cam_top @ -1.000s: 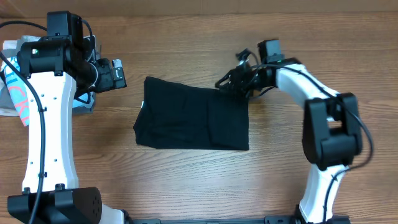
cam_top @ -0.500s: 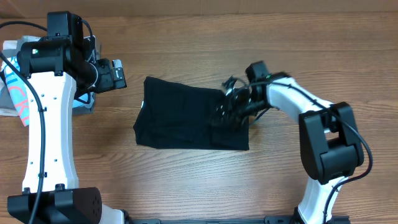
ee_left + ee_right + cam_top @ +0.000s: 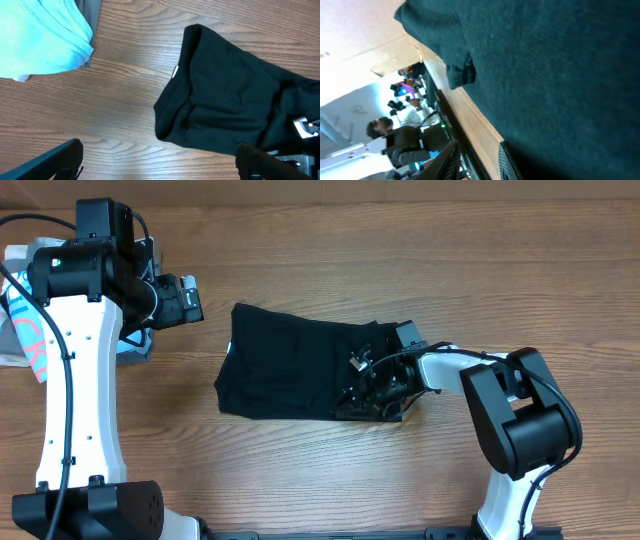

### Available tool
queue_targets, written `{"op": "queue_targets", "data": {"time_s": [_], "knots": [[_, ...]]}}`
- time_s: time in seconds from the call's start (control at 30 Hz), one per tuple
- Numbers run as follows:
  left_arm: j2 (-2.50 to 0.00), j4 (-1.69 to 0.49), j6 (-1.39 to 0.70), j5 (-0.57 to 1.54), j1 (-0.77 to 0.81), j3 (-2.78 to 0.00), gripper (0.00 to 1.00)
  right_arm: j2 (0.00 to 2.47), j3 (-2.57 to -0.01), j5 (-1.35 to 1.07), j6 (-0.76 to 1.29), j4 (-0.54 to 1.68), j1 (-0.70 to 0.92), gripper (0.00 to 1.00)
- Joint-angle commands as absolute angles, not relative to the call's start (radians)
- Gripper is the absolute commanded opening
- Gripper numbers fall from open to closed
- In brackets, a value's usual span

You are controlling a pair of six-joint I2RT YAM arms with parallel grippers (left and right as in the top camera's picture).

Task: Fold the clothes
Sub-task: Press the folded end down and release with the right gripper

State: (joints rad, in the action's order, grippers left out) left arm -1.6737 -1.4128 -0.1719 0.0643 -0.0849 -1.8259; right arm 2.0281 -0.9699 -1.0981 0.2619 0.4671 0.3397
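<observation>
The black T-shirt [image 3: 290,370] lies folded into a rough rectangle at the middle of the table; its small white tag [image 3: 175,71] shows in the left wrist view on the shirt's [image 3: 235,100] left edge. My right gripper [image 3: 362,393] is low over the shirt's lower right corner. In the right wrist view black fabric [image 3: 545,75] fills most of the frame, and the right gripper's [image 3: 475,157] fingers stand a little apart with bare wood between them and the fabric beside one finger. My left gripper [image 3: 190,298] hovers left of the shirt, and the left wrist view shows it [image 3: 160,150] wide open and empty.
A light-blue T-shirt [image 3: 40,35] lies on a grey folded shirt [image 3: 94,10] at the table's far left, under my left arm [image 3: 75,330]. Bare wood surrounds the black shirt. The right arm [image 3: 520,410] reaches in from the right.
My right gripper has swept from the shirt's upper right corner down along its right side to the lower right corner. The left arm has not moved.
</observation>
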Motion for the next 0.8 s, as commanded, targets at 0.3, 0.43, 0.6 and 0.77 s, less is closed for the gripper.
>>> {"op": "queue_targets", "data": {"time_s": [0.3,0.43,0.6,0.77], "knots": [[-1.676,-1.398,-0.149,0.072,-0.078,-1.835,1.0,1.876,-1.08,-1.052,0.319,0.493,0.295,0.3],[-1.686,-1.37,-0.149,0.077,-0.078,-1.813,1.0,1.783,-1.171,-1.017,0.315,0.532,0.295,0.75],[-1.727,-1.297,-0.129,0.079,-0.082,-1.731,1.0,1.727,-1.226,-0.992,0.315,0.532,0.279,1.0],[-1.816,-1.246,-0.057,0.138,-0.126,-1.676,1.0,1.72,-1.228,-0.985,0.299,0.568,0.234,1.0]]}}
